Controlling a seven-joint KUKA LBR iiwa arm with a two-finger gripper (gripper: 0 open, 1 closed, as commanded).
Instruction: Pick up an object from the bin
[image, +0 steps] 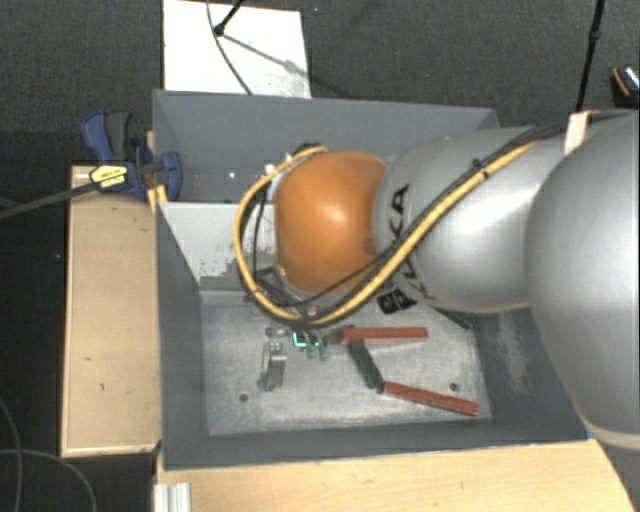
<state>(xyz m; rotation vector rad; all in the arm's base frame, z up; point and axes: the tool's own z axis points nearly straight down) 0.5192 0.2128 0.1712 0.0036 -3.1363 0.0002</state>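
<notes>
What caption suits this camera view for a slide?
Gripper low in grey bin, beside two reddish-brown sticks and a dark green stick.

The silver arm (520, 230) reaches in from the right, its orange wrist cover (325, 220) ringed by yellow and black cables (241, 230); beneath the cover's left side, the tool (272, 366) points down.

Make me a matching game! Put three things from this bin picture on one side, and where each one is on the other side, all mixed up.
Things:
1. small grey metal piece
2. dark green stick
3. orange cover

Places:
A. on the arm, at its wrist
B. left part of the bin floor
C. between two reddish-brown sticks

Pairs: 1-B, 2-C, 3-A.
</notes>
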